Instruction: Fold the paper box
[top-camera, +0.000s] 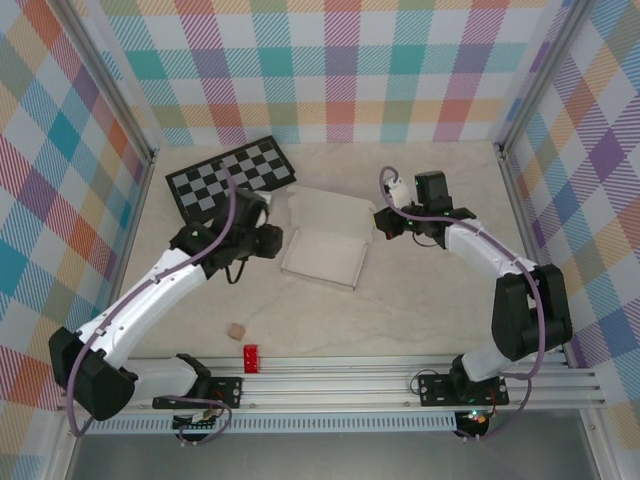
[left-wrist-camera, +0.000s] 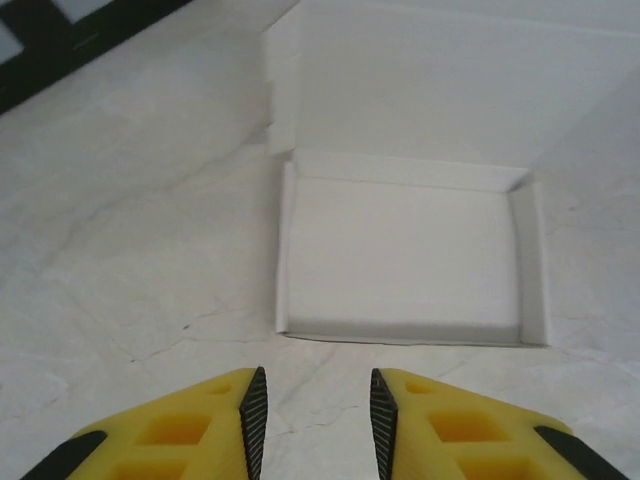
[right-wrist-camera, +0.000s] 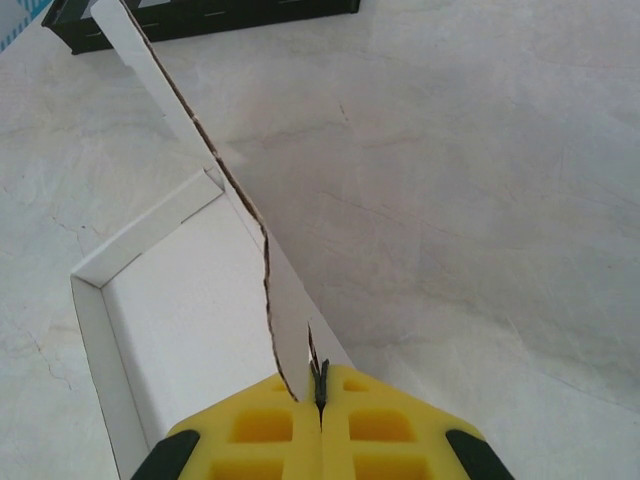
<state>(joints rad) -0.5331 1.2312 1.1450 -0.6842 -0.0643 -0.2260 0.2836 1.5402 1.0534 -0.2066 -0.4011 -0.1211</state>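
Top view: paper box (top-camera: 322, 252) mid-counter (top-camera: 420, 300), near checkerboard (top-camera: 230, 178). Shallow tray formed, lid panel raised at far side. Left end effector (top-camera: 272, 241) just beside tray's left wall; right end effector (top-camera: 384, 222) at lid's right edge.

Left wrist: left end effector (left-wrist-camera: 318, 420) narrowly parted, nothing between, short of tray.

Right wrist: right end effector (right-wrist-camera: 319, 390) pinched closed on lid's thin edge.

Handling, judged: thin card, probably light, creases easily, slides on smooth counter. Pinch flaps near fold lines and brace tray.

We see bright, even light from above; the plain white cardboard box (left-wrist-camera: 400, 255) looks nearly washed out, its shadows soft.
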